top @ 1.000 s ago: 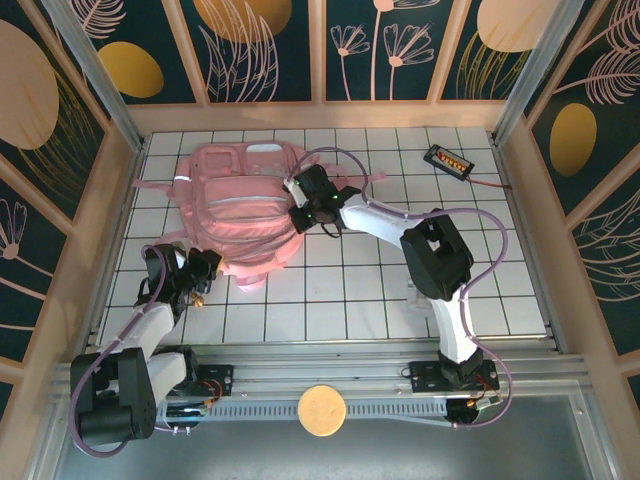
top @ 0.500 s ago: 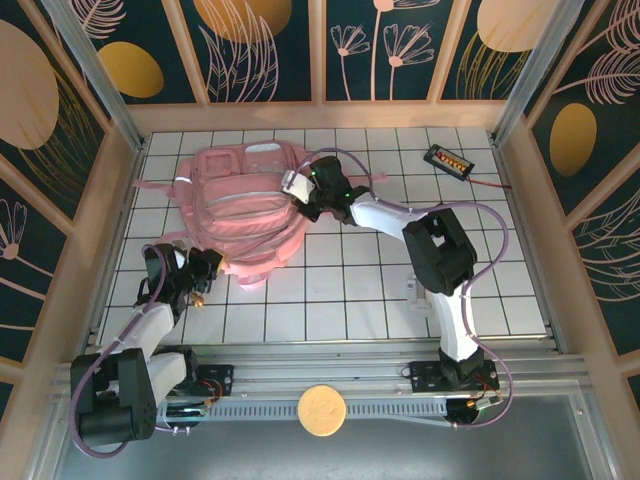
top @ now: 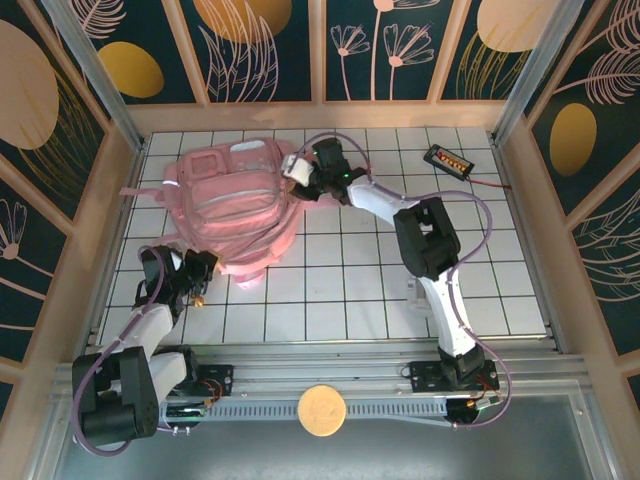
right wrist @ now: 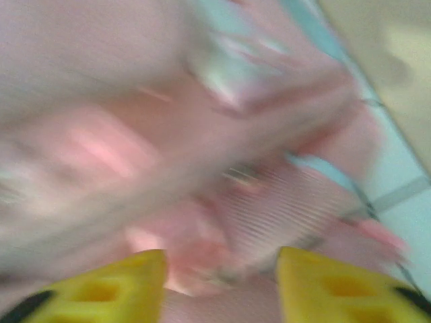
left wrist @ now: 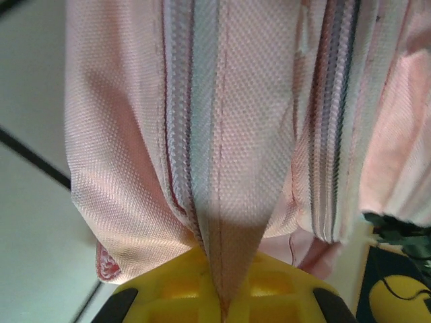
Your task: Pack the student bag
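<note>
The large soft pink fabric student bag point(top: 225, 205) is lying flat on the far-left part of the white tiled worktop point(top: 350, 290), with its front pockets facing up. Compared with one second ago, the bag is sitting further left and is turned slightly.

The right pincer point(top: 298, 175) is now working at the bag's upper right corner, having travelled there from the middle of the bag's right side. In the right wrist view its yellow fingers point(right wrist: 101, 286) are standing partly apart with blurred pink fabric between them. They are opening and letting go of it.

The left pincer point(top: 205, 272) is remaining at the bag's near-left corner. In the left wrist view it is clamping narrowly on a fold of the pink fabric beside a zip point(left wrist: 185, 101).

Judgement: the bag is being repositioned and held taut, probably to present a zip for opening. Packing proper is not yet beginning, and the zip in the left wrist view is looking closed.
</note>
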`<state>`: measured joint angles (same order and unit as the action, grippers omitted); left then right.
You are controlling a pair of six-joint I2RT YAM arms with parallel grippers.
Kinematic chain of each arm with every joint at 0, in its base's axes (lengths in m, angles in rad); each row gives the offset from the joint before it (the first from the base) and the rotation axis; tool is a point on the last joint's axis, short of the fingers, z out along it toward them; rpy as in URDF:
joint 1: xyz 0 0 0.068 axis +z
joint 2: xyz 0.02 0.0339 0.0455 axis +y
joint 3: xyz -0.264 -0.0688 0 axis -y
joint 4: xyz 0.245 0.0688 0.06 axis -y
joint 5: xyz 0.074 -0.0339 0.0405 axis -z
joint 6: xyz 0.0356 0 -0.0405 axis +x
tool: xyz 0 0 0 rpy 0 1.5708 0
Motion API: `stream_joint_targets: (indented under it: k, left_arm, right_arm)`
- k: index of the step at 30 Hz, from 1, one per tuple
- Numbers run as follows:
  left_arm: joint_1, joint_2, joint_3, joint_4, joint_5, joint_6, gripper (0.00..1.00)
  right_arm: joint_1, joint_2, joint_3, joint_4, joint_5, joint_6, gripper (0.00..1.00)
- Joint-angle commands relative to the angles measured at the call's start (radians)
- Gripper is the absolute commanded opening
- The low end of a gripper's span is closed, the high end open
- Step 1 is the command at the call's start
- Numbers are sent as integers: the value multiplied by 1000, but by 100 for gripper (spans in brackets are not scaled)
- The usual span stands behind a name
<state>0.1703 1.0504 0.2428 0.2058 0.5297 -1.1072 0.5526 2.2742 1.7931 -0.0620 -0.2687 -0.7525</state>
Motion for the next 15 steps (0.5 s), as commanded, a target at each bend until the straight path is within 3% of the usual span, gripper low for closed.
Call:
stream_joint_targets:
  k: [1,3,4,8,11,15]
  left_arm:
    - [17,2,32,-104,-12,56,43]
    - [17,-15,72,-145,-4,83,88]
    - [15,-33,90,-163,3,91,99]
    - [12,-121,131,-222,9,122,99]
    - [12,-197,188,-302,-56,219,99]
    - [12,-284,261,-388,-289,368,99]
  right_arm:
    - [-100,-104,-62,105,115,83,71]
    - [-107,-206,-161,163,85,165,74]
    - [-117,-265,-220,196,69,233,76]
    - [-195,-485,-439,264,48,488,77]
    - [-336,-594,-564,250,58,678,77]
    - [-547,-713,-800,401,-11,830,77]
